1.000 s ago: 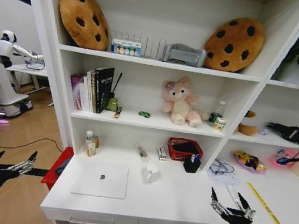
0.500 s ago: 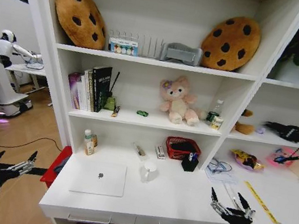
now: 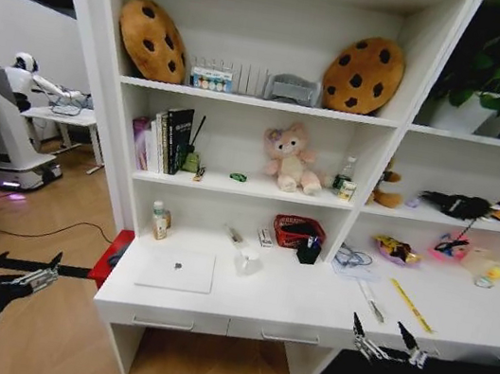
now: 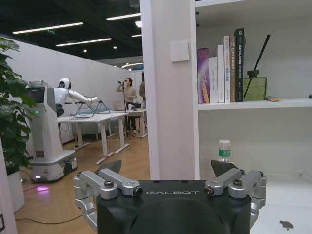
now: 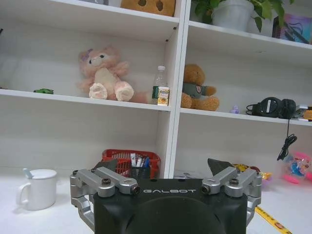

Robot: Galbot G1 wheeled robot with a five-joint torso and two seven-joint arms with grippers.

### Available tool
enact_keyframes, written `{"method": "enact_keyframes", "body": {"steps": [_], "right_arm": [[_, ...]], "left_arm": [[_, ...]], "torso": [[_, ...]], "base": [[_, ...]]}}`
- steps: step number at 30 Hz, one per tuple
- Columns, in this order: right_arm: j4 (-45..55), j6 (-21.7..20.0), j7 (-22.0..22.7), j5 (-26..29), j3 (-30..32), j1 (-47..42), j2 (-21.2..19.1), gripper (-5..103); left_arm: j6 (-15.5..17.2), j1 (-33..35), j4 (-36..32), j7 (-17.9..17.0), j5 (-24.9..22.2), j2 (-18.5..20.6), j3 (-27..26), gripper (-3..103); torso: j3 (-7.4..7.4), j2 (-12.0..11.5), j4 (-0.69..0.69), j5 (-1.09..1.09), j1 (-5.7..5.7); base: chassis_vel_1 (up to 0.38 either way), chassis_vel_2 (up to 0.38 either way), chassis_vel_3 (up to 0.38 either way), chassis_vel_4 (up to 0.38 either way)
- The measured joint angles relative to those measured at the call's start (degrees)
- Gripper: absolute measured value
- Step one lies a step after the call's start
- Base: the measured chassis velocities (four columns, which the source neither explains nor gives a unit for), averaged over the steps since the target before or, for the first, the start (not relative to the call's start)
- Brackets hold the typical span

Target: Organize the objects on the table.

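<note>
The white table stands in front of me, joined to a shelf unit. On it lie a thin silver laptop, a white mug, a black pen cup, loose pens and a small bottle. A tiny green toy car sits on the shelf above. My left gripper hangs open over the floor, left of the table. My right gripper is open at the table's front edge, holding nothing. The wrist views show each gripper open: left gripper, right gripper.
A red basket stands behind the pen cup, and a yellow ruler lies at the right. A red box sits on the floor by the table's left end. Another robot stands at the far left. Plush toys and cookie cushions fill the shelves.
The whole view has shifted: the camera has drawn back, so the table and shelves look smaller and farther, with floor below. Both grippers stay open in the same pose.
</note>
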Motion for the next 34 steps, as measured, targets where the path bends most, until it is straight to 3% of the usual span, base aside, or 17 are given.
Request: {"method": "enact_keyframes", "body": {"steps": [2, 3, 4, 6, 7, 8, 10, 13, 19, 24, 34], "right_arm": [[0.0, 0.0, 0.0, 0.0, 0.0, 0.0, 0.0, 100], [0.0, 0.0, 0.0, 0.0, 0.0, 0.0, 0.0, 100], [0.0, 0.0, 0.0, 0.0, 0.0, 0.0, 0.0, 100], [0.0, 0.0, 0.0, 0.0, 0.0, 0.0, 0.0, 100], [0.0, 0.0, 0.0, 0.0, 0.0, 0.0, 0.0, 100], [0.0, 0.0, 0.0, 0.0, 0.0, 0.0, 0.0, 100], [0.0, 0.0, 0.0, 0.0, 0.0, 0.0, 0.0, 100], [0.0, 0.0, 0.0, 0.0, 0.0, 0.0, 0.0, 100], [0.0, 0.0, 0.0, 0.0, 0.0, 0.0, 0.0, 100], [0.0, 0.0, 0.0, 0.0, 0.0, 0.0, 0.0, 100], [0.0, 0.0, 0.0, 0.0, 0.0, 0.0, 0.0, 100]], "left_arm": [[0.0, 0.0, 0.0, 0.0, 0.0, 0.0, 0.0, 100], [0.0, 0.0, 0.0, 0.0, 0.0, 0.0, 0.0, 100], [0.0, 0.0, 0.0, 0.1, 0.0, 0.0, 0.0, 100], [0.0, 0.0, 0.0, 0.0, 0.0, 0.0, 0.0, 100], [0.0, 0.0, 0.0, 0.0, 0.0, 0.0, 0.0, 100], [0.0, 0.0, 0.0, 0.0, 0.0, 0.0, 0.0, 100], [0.0, 0.0, 0.0, 0.0, 0.0, 0.0, 0.0, 100], [0.0, 0.0, 0.0, 0.0, 0.0, 0.0, 0.0, 100], [0.0, 0.0, 0.0, 0.1, 0.0, 0.0, 0.0, 100], [0.0, 0.0, 0.0, 0.0, 0.0, 0.0, 0.0, 100], [0.0, 0.0, 0.0, 0.0, 0.0, 0.0, 0.0, 100]], "torso": [[-0.02, 0.0, 0.01, -0.16, -0.02], [-0.01, 0.0, 0.00, 0.03, -0.03], [0.01, 0.0, -0.01, 0.05, -0.01], [0.00, 0.0, 0.01, 0.01, -0.01], [-0.02, 0.0, 0.01, -0.17, -0.05], [-0.03, 0.0, 0.02, -0.02, -0.09], [-0.03, 0.0, -0.02, 0.06, -0.08], [-0.03, 0.0, 0.04, -0.08, -0.09], [0.02, 0.0, -0.05, -0.02, 0.04], [0.03, 0.0, 0.05, -0.03, 0.07], [-0.01, 0.0, 0.00, -0.04, -0.03]], "base": [[0.337, -0.332, -0.322, 0.345], [0.352, -0.361, -0.360, 0.341], [0.395, -0.361, -0.386, 0.361], [0.363, -0.369, -0.386, 0.361], [0.332, -0.281, -0.297, 0.346], [0.314, -0.281, -0.326, 0.312], [0.272, -0.271, -0.326, 0.312], [0.140, -0.118, -0.243, 0.184], [-0.041, -0.008, -0.041, 0.020], [-0.050, 0.038, 0.118, -0.078], [0.007, -0.006, -0.011, 0.004]]}}
